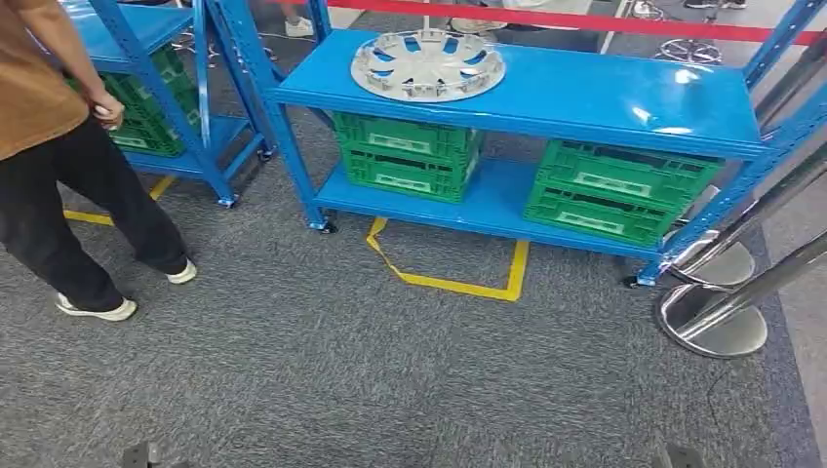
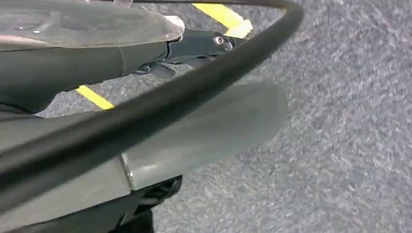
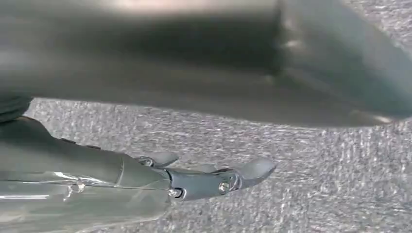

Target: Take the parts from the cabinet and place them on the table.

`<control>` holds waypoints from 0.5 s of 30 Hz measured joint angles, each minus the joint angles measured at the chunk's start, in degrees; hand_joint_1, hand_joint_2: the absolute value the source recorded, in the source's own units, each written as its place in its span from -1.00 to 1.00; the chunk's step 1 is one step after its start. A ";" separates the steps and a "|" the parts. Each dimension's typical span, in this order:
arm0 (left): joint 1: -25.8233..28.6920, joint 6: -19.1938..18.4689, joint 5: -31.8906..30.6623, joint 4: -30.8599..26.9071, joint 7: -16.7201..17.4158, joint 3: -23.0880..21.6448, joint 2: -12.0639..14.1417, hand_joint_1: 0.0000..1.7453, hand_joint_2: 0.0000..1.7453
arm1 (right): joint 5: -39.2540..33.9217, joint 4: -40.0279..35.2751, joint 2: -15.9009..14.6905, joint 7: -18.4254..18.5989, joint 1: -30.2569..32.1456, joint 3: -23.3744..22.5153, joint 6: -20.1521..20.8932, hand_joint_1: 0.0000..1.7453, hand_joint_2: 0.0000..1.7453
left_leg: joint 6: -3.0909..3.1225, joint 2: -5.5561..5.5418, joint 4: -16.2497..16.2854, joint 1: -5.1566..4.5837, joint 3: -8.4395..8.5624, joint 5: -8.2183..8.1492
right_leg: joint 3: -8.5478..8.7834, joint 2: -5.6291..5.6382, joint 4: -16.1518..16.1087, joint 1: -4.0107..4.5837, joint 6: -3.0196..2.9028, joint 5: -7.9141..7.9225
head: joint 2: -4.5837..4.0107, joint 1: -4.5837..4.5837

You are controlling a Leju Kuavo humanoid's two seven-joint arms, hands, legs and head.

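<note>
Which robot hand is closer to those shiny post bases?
Right: the right robot hand hangs on the side of the shiny round metal post bases; the left robot hand hangs opposite.

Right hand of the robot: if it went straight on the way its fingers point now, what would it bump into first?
Probably just the grey carpet. The right hand hangs with fingers stretched out over bare floor, nothing between them, though depth is hard to judge.

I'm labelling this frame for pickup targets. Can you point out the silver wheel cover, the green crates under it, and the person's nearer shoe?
wheel cover [image 1: 427, 65]: head view, on its centre hub.
green crates under it [image 1: 408, 154]: head view, on the front wall of the stack.
person's nearer shoe [image 1: 97, 310]: head view, on its white side.
</note>
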 joint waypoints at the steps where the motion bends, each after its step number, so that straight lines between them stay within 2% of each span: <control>1: -0.01 0.00 0.00 0.00 0.00 0.00 0.00 -1.00 -1.00 | 0.00 0.00 0.00 0.02 -0.09 0.00 0.02 -1.00 -1.00 | -0.33 0.12 0.19 -0.42 -0.08 -0.13 | 0.83 -0.32 -1.70 0.51 -0.20 -1.16 | 0.00 0.54; 2: -0.06 0.00 0.00 0.00 0.00 0.00 0.00 -1.00 -1.00 | 0.00 0.00 0.00 0.04 -0.11 0.00 0.02 -1.00 -1.00 | -0.58 0.11 0.47 -0.49 -0.32 -0.06 | 1.04 -0.22 -1.94 0.43 -0.75 -1.10 | 0.00 0.61; 3: -0.07 0.00 0.00 0.00 0.02 0.00 0.04 -1.00 -1.00 | 0.09 0.00 0.02 0.07 -0.08 0.00 0.02 -1.00 -1.00 | -0.85 0.09 0.71 -0.69 -0.51 -0.33 | 1.14 -0.17 -2.20 0.06 -0.80 -0.80 | 0.00 0.15; 4: -0.04 0.00 0.00 0.00 0.00 0.00 0.15 -1.00 -1.00 | 0.15 0.02 0.09 0.07 -0.06 0.00 0.02 -1.00 -1.00 | -0.03 0.00 0.81 -0.73 -0.55 0.12 | 1.07 -0.16 -2.12 0.22 -0.75 -0.83 | 0.00 -0.22; 5: -0.03 0.00 0.02 0.00 0.00 0.00 0.18 -1.00 -1.00 | 0.17 0.04 0.09 0.11 0.12 0.00 0.02 -1.00 -1.00 | 0.30 0.07 0.73 -0.63 -0.51 0.11 | 1.09 -0.14 -2.13 0.31 -0.76 -0.83 | 0.00 -0.66; 7: -0.06 0.00 0.11 0.00 0.00 0.00 0.15 -1.00 -1.00 | 0.22 0.04 0.09 0.09 0.05 0.00 0.09 -1.00 -1.00 | 0.18 0.07 0.40 -0.52 -0.38 0.19 | 1.12 -0.12 -2.12 0.54 -0.88 -0.90 | 0.00 -1.16; 8: -0.08 0.00 0.17 0.02 0.00 0.00 0.64 -1.00 -1.00 | 0.24 0.02 0.37 0.09 -0.09 0.00 0.09 -1.00 -1.00 | 0.08 0.05 0.10 -0.84 -0.20 0.24 | 1.47 -0.36 -3.09 0.26 -0.51 -0.52 | 0.00 -1.01; 9: -0.17 0.00 0.17 0.00 -0.04 0.00 0.46 -1.00 -1.00 | 0.24 0.00 0.20 0.05 -0.29 0.00 0.09 -1.00 -1.00 | 1.35 0.02 -3.40 -0.61 1.63 1.43 | 2.30 -0.14 -4.25 0.59 -0.53 -0.36 | 0.00 -1.66; 10: -0.25 0.00 0.20 0.00 -0.09 0.00 0.22 -1.00 -1.00 | 0.26 0.02 0.09 0.02 -0.28 0.00 0.07 -1.00 -1.00 | 0.80 0.48 -6.10 0.22 3.27 2.54 | 1.86 -0.01 -3.34 0.54 -0.74 -0.62 | 0.00 -2.10; 11: -0.35 0.00 0.20 0.00 -0.09 0.00 0.22 -1.00 -1.00 | 0.26 0.02 0.09 -0.02 -0.36 0.00 0.00 -1.00 -1.00 | 1.16 0.30 -7.69 0.44 4.16 3.14 | 0.77 0.29 -0.99 0.57 -0.55 -2.11 | -0.02 -1.75; 13: -0.35 0.00 0.17 0.00 0.02 0.00 0.26 -1.00 -1.00 | 0.28 0.02 0.09 0.04 -0.32 0.02 0.00 -1.00 -1.00 | 0.42 0.38 -8.04 0.99 4.38 3.50 | -3.70 0.46 7.63 -0.13 0.28 -5.76 | -0.02 -0.98; 14: -0.24 0.00 0.20 0.00 0.02 0.00 0.20 -1.00 -1.00 | 0.28 0.06 0.07 0.04 -0.30 0.04 -0.02 -1.00 -1.00 | -0.04 0.37 -8.01 1.29 4.41 3.33 | -5.38 0.45 10.76 -0.66 0.92 -6.58 | 0.00 -0.73; 15: -0.16 0.00 0.20 0.00 0.04 0.00 0.11 -1.00 -1.00 | 0.28 0.11 0.07 0.07 -0.23 0.02 -0.11 -1.00 -1.00 | -0.75 0.34 -7.83 1.78 4.52 3.15 | -6.01 0.42 11.63 -1.18 1.54 -6.17 | 0.00 -0.77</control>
